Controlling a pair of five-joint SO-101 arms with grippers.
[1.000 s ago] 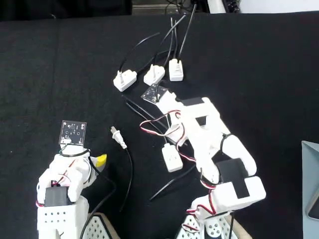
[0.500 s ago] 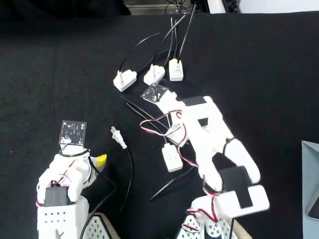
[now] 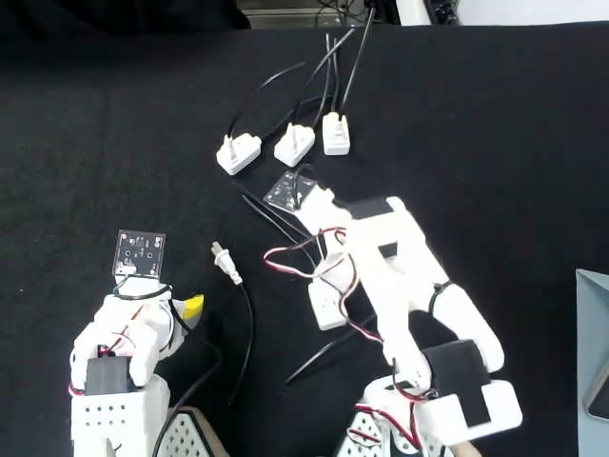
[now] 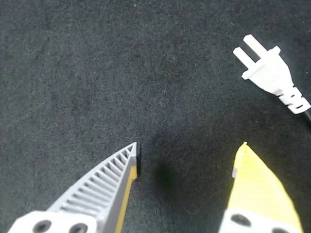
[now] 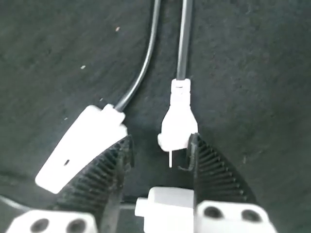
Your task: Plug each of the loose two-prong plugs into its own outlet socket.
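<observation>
The right jaws are found part open and gripping nothing. A white two-prong plug (image 5: 179, 124) lies between them, touching the inner face of one jaw and clear of the other, with its prongs directed back toward the wrist. This straddle is judged to be the set-up for a grasp on the plug body. Just outside the opposite jaw a white outlet socket (image 5: 80, 145) is noted, near enough to be knocked when the jaws close. Black cables (image 5: 183, 39) run on beyond the jaw tips from both items.

The left jaws are held wide open over bare desk (image 4: 97, 58), with nothing between them. A second loose plug (image 4: 269, 73) lies beyond the tip of the yellow jaw, unplugged.

A further white socket block (image 3: 326, 305) is recorded beside the right arm (image 3: 409, 286), behind its jaws, with loose cable crossing there.
</observation>
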